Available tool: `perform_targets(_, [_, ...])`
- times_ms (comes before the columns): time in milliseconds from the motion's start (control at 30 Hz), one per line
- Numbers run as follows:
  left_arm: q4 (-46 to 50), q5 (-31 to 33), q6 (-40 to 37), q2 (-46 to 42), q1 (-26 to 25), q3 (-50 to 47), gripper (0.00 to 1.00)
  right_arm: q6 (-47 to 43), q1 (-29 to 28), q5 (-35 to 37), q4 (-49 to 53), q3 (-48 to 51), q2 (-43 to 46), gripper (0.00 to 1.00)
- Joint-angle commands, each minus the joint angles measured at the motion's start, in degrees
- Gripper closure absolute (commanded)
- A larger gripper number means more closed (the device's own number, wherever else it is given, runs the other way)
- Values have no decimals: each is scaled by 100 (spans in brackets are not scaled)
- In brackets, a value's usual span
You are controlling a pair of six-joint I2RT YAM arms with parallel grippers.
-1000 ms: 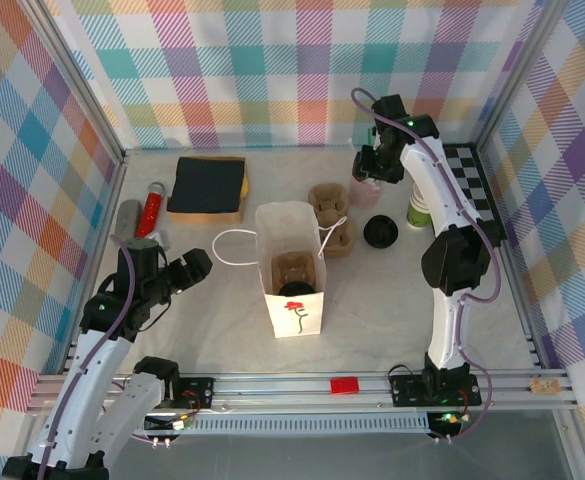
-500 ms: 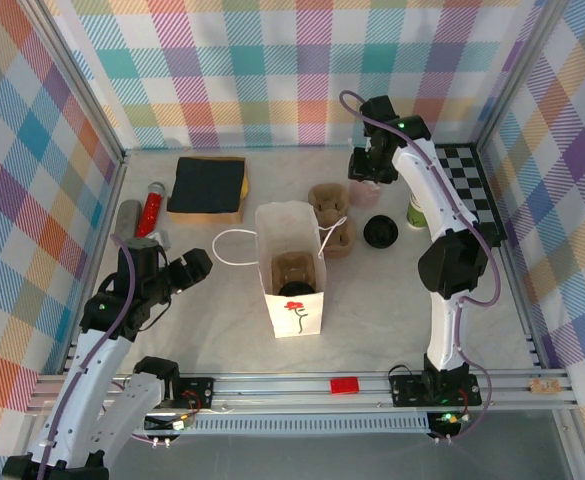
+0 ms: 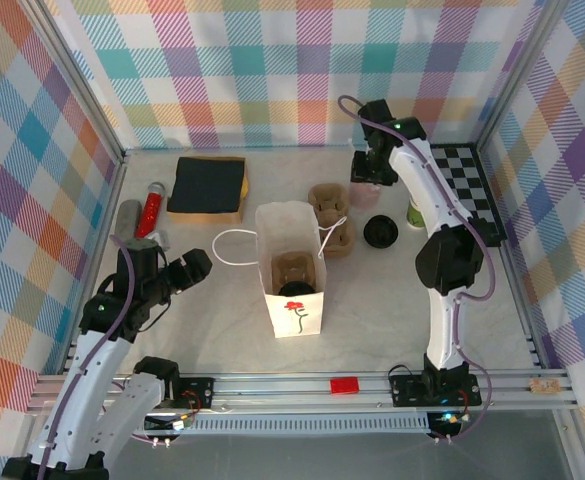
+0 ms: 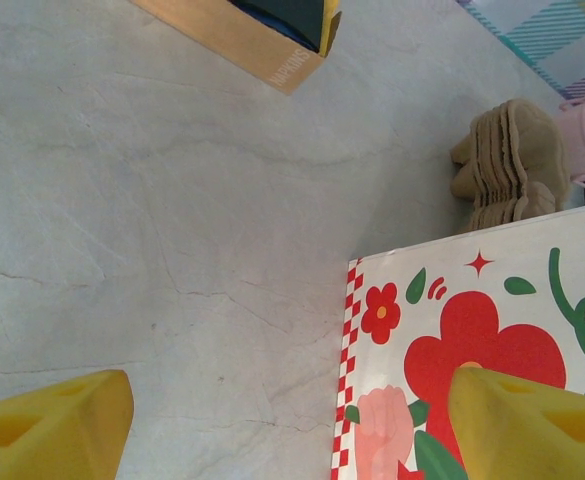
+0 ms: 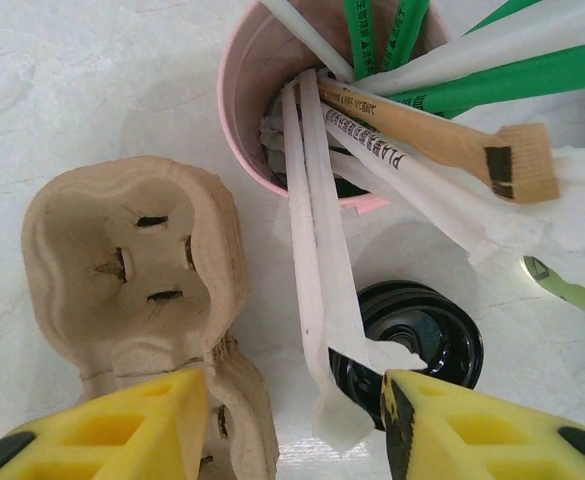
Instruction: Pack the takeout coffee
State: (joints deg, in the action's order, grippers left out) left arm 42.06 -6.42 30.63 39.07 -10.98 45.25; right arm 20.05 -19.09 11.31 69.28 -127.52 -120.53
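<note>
The left claw (image 4: 292,430) hangs over the pale stone-look bench (image 4: 172,230), its yellow fingers (image 4: 52,425) spread wide with nothing between them. Just right of it stands a tall white paper bag (image 3: 284,318) printed with a red flower. The takeout coffee (image 3: 294,290), a small cup under a round black lid, sits inside the bag. Well beyond, the right claw (image 5: 297,425) is about half apart and grips nothing. It hovers by a pink cup (image 5: 237,110) of wrapped straws. One white straw wrapper (image 5: 317,300) dangles unpinched between its fingers, with a loose black lid (image 5: 427,340) lying beneath.

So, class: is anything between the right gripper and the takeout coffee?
Yes: a cardboard cup carrier stands between the right gripper and the takeout coffee.
</note>
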Motion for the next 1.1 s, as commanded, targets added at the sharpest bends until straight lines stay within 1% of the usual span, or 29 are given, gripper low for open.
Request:
perform_targets(0, [151,25,-42,-118,94,162,18,-91,17,-32,30,-168,-126,54])
perform_targets(167, [196,53,-59,-155,96,162,18,-80,16,-24,17,-218,-184,62])
perform_targets(233, [188,53,-57,-155,94,165,18,-73,18,0,8,-220,-190,63])
perform_targets(667, [210,63,-49,-181,96,159,18,-123,11,54,62,-264,-156,88])
perform_targets(800, [232,79,-55,-201,90,186,18,-126,15,55,73,-265,-80,92])
perform_targets(1067, [250,71,-49,-214,96,244,18,-168,-31,182,130,-239,267,95])
